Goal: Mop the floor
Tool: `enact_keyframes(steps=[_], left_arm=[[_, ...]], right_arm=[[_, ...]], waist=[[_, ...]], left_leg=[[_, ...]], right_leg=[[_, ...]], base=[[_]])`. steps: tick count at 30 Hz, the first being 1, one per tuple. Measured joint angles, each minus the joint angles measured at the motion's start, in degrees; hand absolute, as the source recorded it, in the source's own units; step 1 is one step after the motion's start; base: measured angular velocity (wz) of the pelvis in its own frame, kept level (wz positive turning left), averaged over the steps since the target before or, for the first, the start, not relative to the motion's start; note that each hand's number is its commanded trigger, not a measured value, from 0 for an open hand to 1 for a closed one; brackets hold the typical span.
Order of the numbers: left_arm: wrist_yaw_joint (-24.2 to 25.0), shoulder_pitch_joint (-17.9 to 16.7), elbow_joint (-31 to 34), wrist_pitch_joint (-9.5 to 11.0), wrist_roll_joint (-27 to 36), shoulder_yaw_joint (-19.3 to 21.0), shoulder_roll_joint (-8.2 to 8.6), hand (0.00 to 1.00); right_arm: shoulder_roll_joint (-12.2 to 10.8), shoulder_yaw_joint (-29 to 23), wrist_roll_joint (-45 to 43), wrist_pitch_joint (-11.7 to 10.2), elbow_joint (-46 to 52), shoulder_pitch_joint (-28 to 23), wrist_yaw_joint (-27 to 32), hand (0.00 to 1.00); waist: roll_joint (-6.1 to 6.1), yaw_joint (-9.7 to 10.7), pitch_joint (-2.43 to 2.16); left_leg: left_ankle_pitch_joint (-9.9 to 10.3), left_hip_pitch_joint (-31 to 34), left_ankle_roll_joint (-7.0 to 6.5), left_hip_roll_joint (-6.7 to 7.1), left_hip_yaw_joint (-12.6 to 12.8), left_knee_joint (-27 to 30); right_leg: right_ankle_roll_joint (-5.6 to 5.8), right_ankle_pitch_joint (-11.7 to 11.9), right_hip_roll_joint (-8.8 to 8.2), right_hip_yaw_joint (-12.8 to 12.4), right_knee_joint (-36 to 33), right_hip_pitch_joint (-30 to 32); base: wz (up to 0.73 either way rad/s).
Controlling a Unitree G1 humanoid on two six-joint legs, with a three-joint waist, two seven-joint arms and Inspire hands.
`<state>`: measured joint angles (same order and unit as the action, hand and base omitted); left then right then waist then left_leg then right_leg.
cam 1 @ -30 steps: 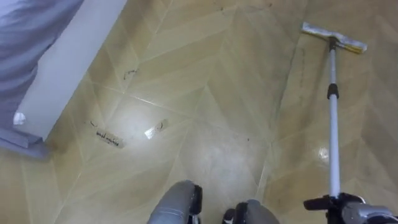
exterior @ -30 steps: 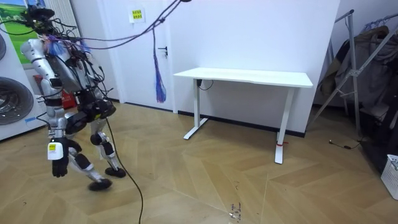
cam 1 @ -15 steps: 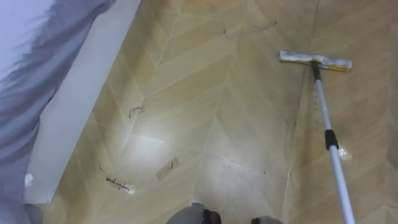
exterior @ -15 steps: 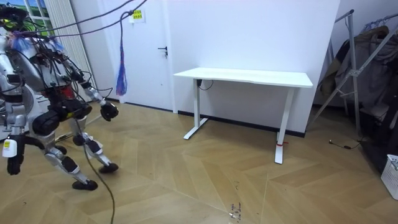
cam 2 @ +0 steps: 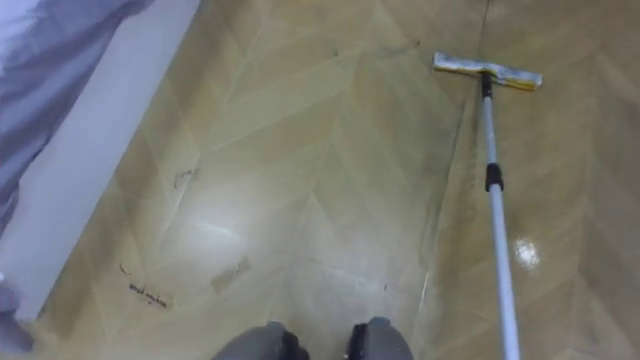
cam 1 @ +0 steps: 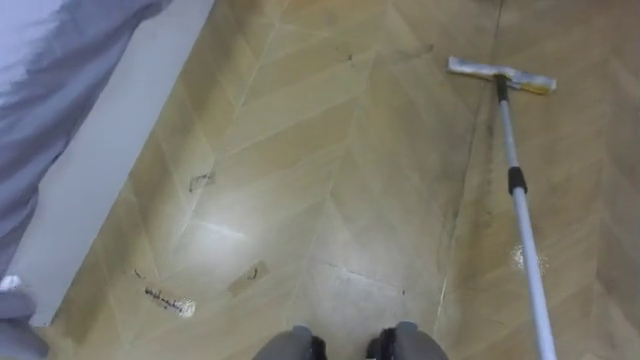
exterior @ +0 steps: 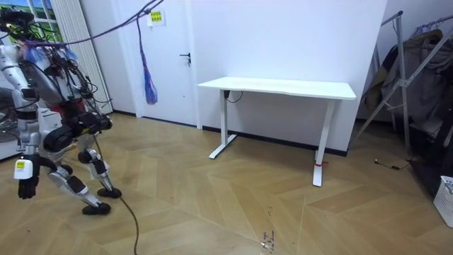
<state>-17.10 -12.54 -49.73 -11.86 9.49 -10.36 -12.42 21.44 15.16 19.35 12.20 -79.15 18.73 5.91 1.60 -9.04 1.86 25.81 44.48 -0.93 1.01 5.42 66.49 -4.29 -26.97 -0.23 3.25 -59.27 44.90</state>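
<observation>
Ahead, mop [cam 1: 515, 180] with head flat on wooden floor [cam 1: 330, 130]; state of hanging hand [exterior: 25, 185] unclear.

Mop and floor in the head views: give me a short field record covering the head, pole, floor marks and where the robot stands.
mop head: flat on the wood floor, ahead and to the right
pole: runs from the head back to the view's lower right edge
floor marks: dark scuff and tape scrap, lower left
robot: at the room view's left, well apart from the white desk
</observation>
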Motion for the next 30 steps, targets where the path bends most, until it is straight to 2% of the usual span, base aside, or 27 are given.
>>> enact_keyframes(steps=[1,3,4,5,6,7,8,9,10,11,12,13,14,15,16,17,18,19,20,21,22,24,25,26,27,28,30], left_arm=[[-0.1,-0.9,0.6,-0.4,0.0,0.0,-0.37,0.0],[0.2,-1.4,0.7,-0.8,-0.3,0.1,-0.22,0.0],[0.7,-1.7,0.7,-0.8,-0.8,0.1,0.04,0.0],[1.7,-2.4,0.6,-0.8,-1.2,0.1,0.33,0.0],[2.2,-2.6,0.6,-0.8,-1.2,0.1,0.47,0.0],[3.0,-2.2,0.0,-0.7,-1.3,0.2,0.77,0.0],[3.5,-0.8,-0.8,-0.7,-2.5,0.4,1.09,0.0],[3.6,-0.4,-1.2,-0.7,-3.1,0.8,1.43,0.0],[3.5,0.8,-1.6,-0.3,-3.7,1.7,2.27,0.0],[3.5,2.0,-2.2,0.2,-4.0,2.4,3.14,0.0],[3.5,2.3,-2.2,0.5,-3.8,2.4,3.43,0.0],[3.5,3.3,-2.2,0.9,-3.8,2.4,4.11,0.0],[3.3,4.3,-2.0,1.2,-3.5,2.4,4.52,0.0],[3.0,4.6,-2.0,1.6,-3.5,2.5,4.64,0.0],[2.6,5.0,-2.2,2.4,-3.5,3.0,5.13,0.0],[2.4,5.0,-2.4,2.8,-3.4,3.4,5.75,0.0],[2.3,5.1,-2.6,2.9,-3.3,3.3,6.13,0.0],[2.2,5.0,-3.4,3.1,-3.2,3.1,6.74,0.0],[2.0,4.6,-3.6,2.8,-3.0,2.9,6.82,0.0],[1.8,4.4,-3.6,2.9,-2.9,2.9,6.8,0.0],[1.6,4.5,-4.2,2.8,-2.9,2.9,7.1,0.0],[1.4,4.7,-5.4,2.8,-2.6,3.0,6.99,0.0],[1.4,4.9,-6.1,2.6,-2.5,2.9,6.75,0.0],[1.2,4.9,-6.7,2.5,-2.2,2.9,6.44,0.0],[1.0,4.8,-6.8,2.4,-2.1,2.9,6.26,0.0],[0.7,4.8,-7.1,2.1,-2.2,3.3,5.88,0.0],[0.2,5.3,-7.9,1.8,-2.3,3.5,4.96,0.0]], right_arm=[[0.0,-0.1,1.5,-0.1,0.7,1.2,-0.8,1.0],[0.1,-0.5,4.6,-0.4,1.5,0.9,-2.1,1.0],[-0.2,-0.8,5.2,-0.3,1.5,-0.1,-3.0,1.0],[-0.3,-0.8,5.5,-0.6,1.5,-2.1,-3.8,1.0],[-0.3,-0.8,5.8,-0.9,1.4,-3.4,-4.1,1.0],[-0.3,-0.7,5.9,-1.4,1.0,-6.0,-4.2,1.0],[-0.3,-0.6,6.0,-1.8,0.0,-8.9,-4.3,1.0],[-0.3,-0.4,6.1,-1.9,-1.0,-10.2,-4.3,1.0],[-0.3,0.1,5.7,-1.9,-3.3,-12.3,-4.1,1.0],[-0.6,0.8,5.4,-1.5,-4.5,-14.4,-3.5,1.0],[-0.8,1.3,5.3,-1.2,-4.7,-15.7,-3.3,1.0],[-1.6,1.7,5.3,-0.3,-4.8,-17.8,-2.7,1.0],[-3.0,1.7,5.3,0.3,-4.8,-19.5,-2.4,1.0],[-3.9,1.7,5.3,0.4,-4.8,-20.0,-2.2,1.0],[-5.6,1.6,5.3,0.4,-4.8,-20.6,-1.9,1.0],[-6.8,1.6,5.3,0.3,-4.8,-20.5,-1.4,1.0],[-7.0,1.6,5.2,0.3,-4.6,-20.3,-1.2,1.0],[-7.2,1.6,4.3,0.3,-3.5,-20.0,-0.4,1.0],[-7.7,1.5,2.9,0.3,-3.0,-19.7,0.4,1.0],[-8.0,1.4,2.4,0.4,-2.9,-19.5,0.8,1.0],[-8.0,0.5,0.9,1.4,-2.5,-18.8,1.5,1.0],[-8.0,-1.3,-0.3,3.1,-2.5,-17.1,2.3,1.0],[-7.8,-2.2,-1.2,4.1,-2.8,-15.4,2.7,1.0],[-7.5,-3.0,-1.4,4.8,-3.7,-12.6,2.8,1.0],[-7.3,-3.0,-1.4,5.2,-3.7,-11.5,2.8,1.0],[-6.7,-3.0,-1.4,5.4,-3.7,-8.9,2.7,1.0],[-5.9,-3.6,-1.4,5.4,-3.7,-5.1,2.6,1.0]], waist=[[1.14,-1.1,0.06],[1.01,-1.3,-0.06],[0.79,-1.4,-0.07],[0.71,-1.3,-0.19],[0.43,-1.3,-0.43],[-0.4,-0.9,-0.89],[-0.66,-0.8,-0.92],[-0.84,-0.8,-1.0],[-1.08,-0.8,-1.2],[-1.69,-0.4,-1.18],[-2.07,0.3,-1.39],[-3.08,1.4,-1.69],[-3.43,2.4,-1.63],[-3.59,2.6,-1.6],[-3.72,2.8,-1.34],[-3.86,2.9,-1.21],[-4.12,2.9,-1.05],[-4.6,3.0,-0.56],[-4.17,3.3,-0.35],[-4.05,3.7,-0.19],[-4.34,4.5,-0.34],[-4.28,4.5,-0.31],[-4.01,4.5,-0.22],[-3.41,3.9,0.05],[-3.24,3.7,0.04],[-2.41,3.1,0.42],[-1.33,2.4,0.34]], left_leg=[[-1.6,2.3,1.16,-0.14,-0.5,1.4],[-1.8,4.9,0.72,0.75,-2.1,-6.1],[-4.0,5.5,0.41,0.63,-2.5,-12.3],[-6.8,4.9,0.14,0.89,-2.7,-15.1],[-7.6,4.2,-0.17,0.96,-2.5,-15.9],[-8.1,2.5,-1.9,0.78,-1.8,-16.7],[-7.7,1.0,-3.04,0.73,-0.2,-17.0],[-7.6,0.4,-3.49,0.72,0.6,-17.0],[-6.7,-0.5,-5.7,0.91,2.3,-16.8],[-5.8,-1.3,-7.08,1.66,2.8,-16.5],[-5.5,-1.5,-7.69,2.02,3.1,-16.5],[-4.9,-1.9,-8.48,2.55,3.2,-16.5],[-4.4,-2.2,-8.84,2.74,3.6,-16.7],[-4.2,-2.4,-8.91,2.76,3.6,-16.8],[-3.8,-2.8,-8.96,2.81,3.4,-17.2],[-3.7,-3.3,-8.88,3.01,2.6,-18.1],[-3.8,-3.6,-8.78,3.24,1.8,-18.6],[-4.0,-4.5,-8.44,3.84,0.4,-19.8],[-4.2,-5.5,-8.17,4.23,-0.1,-21.1],[-4.3,-6.1,-8.04,4.88,-0.6,-21.5],[-4.3,-6.6,-7.87,5.02,-1.4,-22.1],[-4.6,-7.6,-7.4,5.0,-2.3,-23.3],[-4.8,-8.2,-7.18,4.98,-2.9,-24.0],[-5.0,-9.2,-6.92,4.96,-3.0,-24.9],[-5.1,-9.5,-6.86,4.83,-3.0,-25.3],[-5.3,-10.5,-6.57,4.62,-3.3,-26.0],[-5.6,-11.5,-6.09,4.38,-4.3,-26.8]], right_leg=[[-0.48,0.1,0.35,-0.7,0.0,-0.2],[-0.19,-0.1,0.34,-0.7,1.5,-1.6],[0.69,-0.6,0.15,-0.8,2.6,-3.4],[1.52,-1.2,-0.46,-1.1,3.6,-5.5],[2.1,-1.6,-0.6,-1.2,4.3,-6.5],[2.48,-1.7,-0.63,-1.2,5.8,-8.3],[3.43,-2.1,-1.43,-1.5,6.1,-9.4],[3.65,-2.4,-1.96,-1.7,6.0,-10.0],[3.96,-2.7,-2.93,-2.6,4.4,-10.0],[4.76,-2.2,-3.63,-2.8,2.0,-9.5],[5.34,-1.8,-3.9,-2.6,1.0,-9.1],[6.11,-0.9,-4.76,-2.3,-0.6,-8.6],[6.75,-0.2,-5.03,-2.5,-1.7,-7.9],[6.74,0.2,-5.05,-2.5,-2.1,-7.6],[6.89,1.2,-4.64,-3.5,-3.1,-6.6],[6.84,1.2,-4.51,-3.7,-2.1,-5.4],[6.89,1.1,-4.42,-3.6,-0.8,-4.7],[6.76,1.2,-3.94,-3.1,3.8,-4.2],[6.25,2.9,-3.3,-2.8,9.3,-4.8],[5.43,4.8,-3.18,-2.4,10.8,-5.1],[4.9,5.1,-3.35,-1.3,11.9,-6.0],[4.41,5.4,-3.34,-0.3,13.5,-7.4],[4.26,5.5,-3.36,0.4,14.3,-8.3],[3.98,5.7,-3.35,0.5,15.0,-9.1],[3.91,5.7,-3.26,0.6,15.4,-9.5],[3.56,6.0,-3.16,1.1,16.4,-10.6],[3.15,6.3,-3.1,2.1,17.8,-12.2]], base=[[0.0],[0.21],[0.21],[0.13],[0.12],[0.13],[0.14],[0.0],[-0.14],[-0.14],[0.0],[0.05],[-0.05],[-0.39],[-0.68],[-0.81],[-0.95],[-0.85],[-0.66],[-0.17],[0.1],[0.16],[0.15],[0.12],[0.03],[0.11],[0.2]])
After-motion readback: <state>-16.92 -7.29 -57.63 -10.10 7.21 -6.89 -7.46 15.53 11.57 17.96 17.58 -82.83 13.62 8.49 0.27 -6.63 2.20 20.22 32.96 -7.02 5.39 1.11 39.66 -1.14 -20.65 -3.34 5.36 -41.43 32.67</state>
